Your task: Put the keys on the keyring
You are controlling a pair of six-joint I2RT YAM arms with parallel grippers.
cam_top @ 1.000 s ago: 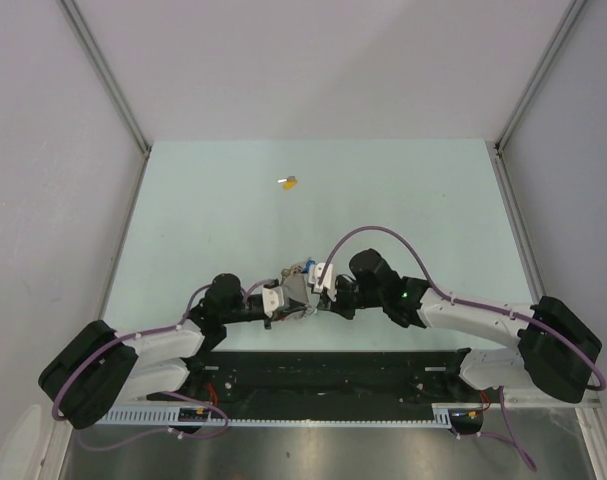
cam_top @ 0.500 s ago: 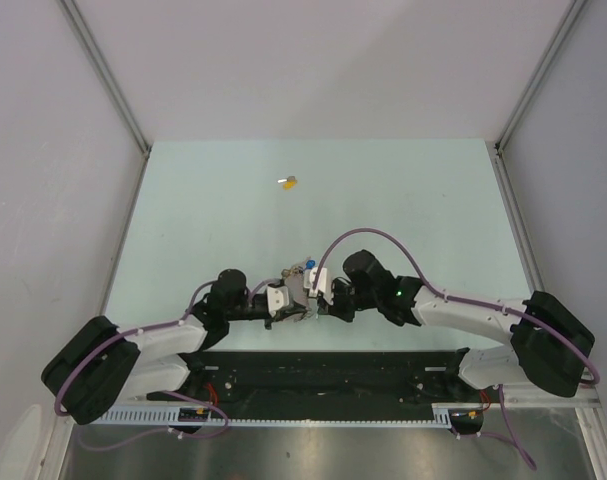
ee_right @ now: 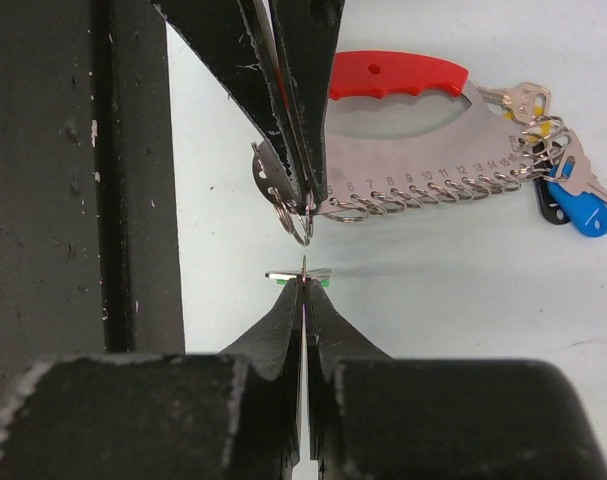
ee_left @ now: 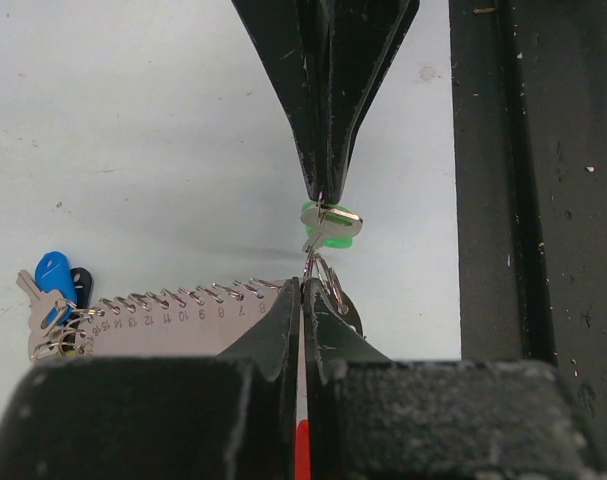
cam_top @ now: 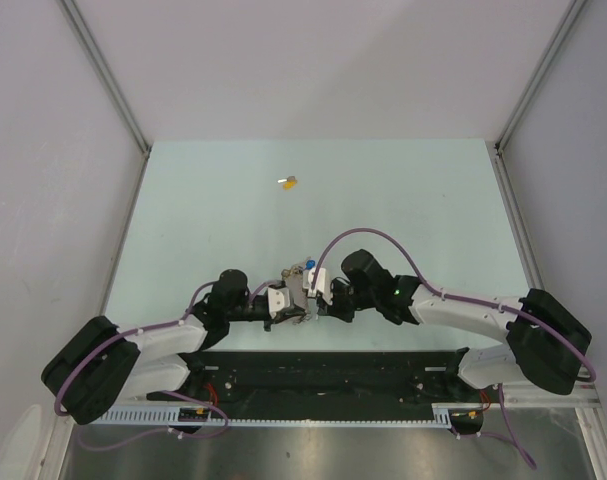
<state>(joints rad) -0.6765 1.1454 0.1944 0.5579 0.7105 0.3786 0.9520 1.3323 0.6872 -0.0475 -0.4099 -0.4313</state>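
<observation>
Right gripper (ee_right: 303,292), bottom centre of its wrist view, is pinched closed on the green-headed key (ee_left: 330,224). Left gripper (ee_left: 302,292) is clamped on an end ring of the keyring (ee_right: 413,185), just beside that key.

Risk: the thin pinch may let the key twist or drop, and a misaligned push would deflect the ring.

The black rail (ee_left: 523,200) runs close alongside. Open table (cam_top: 403,200) extends toward the upper frame, where the yellow-headed key (cam_top: 290,182) lies well apart.
</observation>
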